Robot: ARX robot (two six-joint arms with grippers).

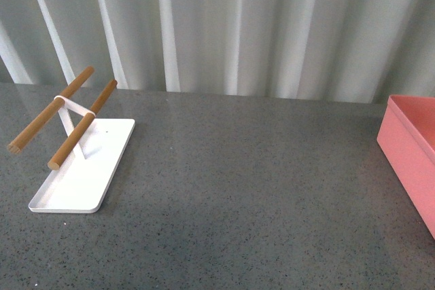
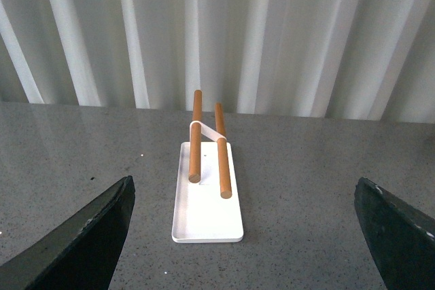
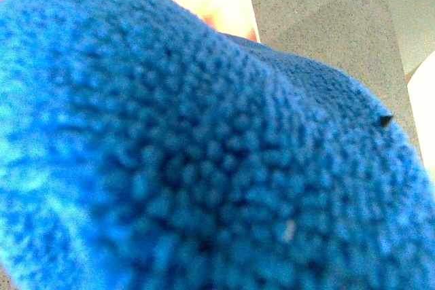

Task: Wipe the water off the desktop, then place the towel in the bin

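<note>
Your left gripper (image 2: 243,181) spread wide. Towel (image 3: 204,168) fills right wrist view; right gripper: cannot tell. Bin (image 1: 408,144) at desktop (image 1: 238,188) right edge.

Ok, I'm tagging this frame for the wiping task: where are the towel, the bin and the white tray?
the towel (image 3: 204,161), right wrist view, on its fluffy blue middle.
the bin (image 1: 408,161), front view, on its outer pink wall.
the white tray (image 1: 75,191), front view, on its bare base.

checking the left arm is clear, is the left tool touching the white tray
Apart. The left wrist view shows the left tool open, a finger on either side of the white tray, with bare desktop between each finger and the tray.
</note>
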